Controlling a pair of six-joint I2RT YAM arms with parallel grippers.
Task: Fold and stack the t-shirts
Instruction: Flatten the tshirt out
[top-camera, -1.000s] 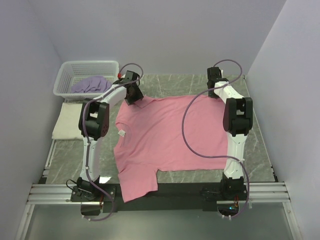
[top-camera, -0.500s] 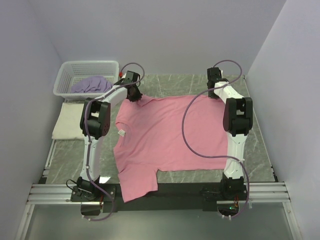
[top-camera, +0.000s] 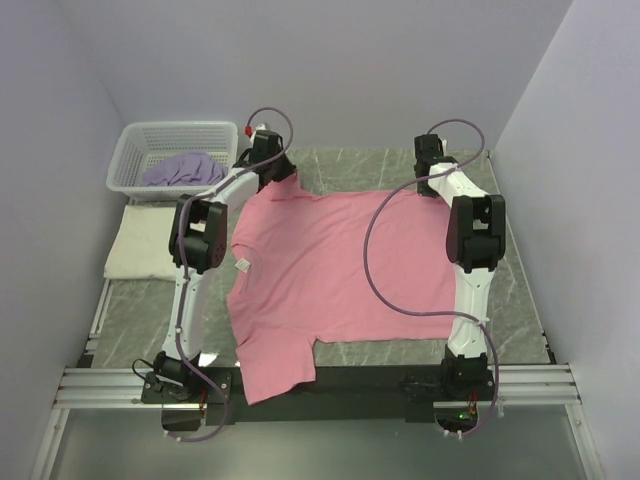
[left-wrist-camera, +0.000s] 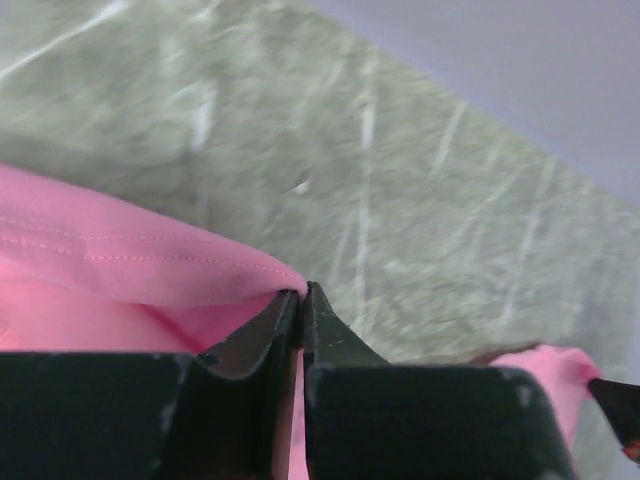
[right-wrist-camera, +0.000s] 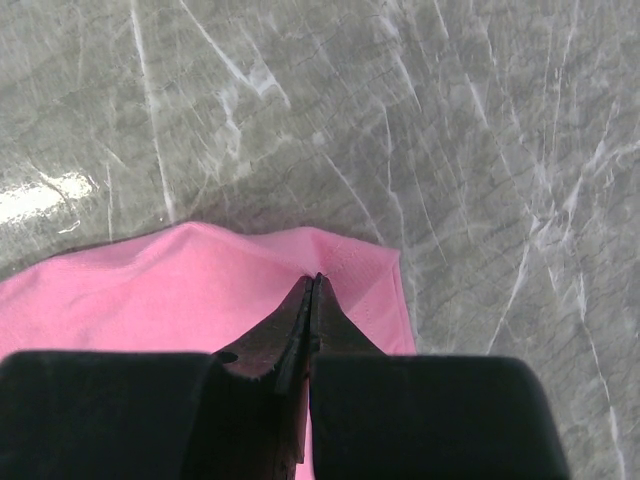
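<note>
Marble table (top-camera: 522, 318): claws (left-wrist-camera: 300, 290) (right-wrist-camera: 315, 280) pinch pink t-shirt (top-camera: 340, 270).

Nothing here can be read from where I stand. The only label in sight is a small white tag (top-camera: 242, 265) on the pink t-shirt (top-camera: 340, 265), left of centre in the overhead view, too small to show any print.
</note>
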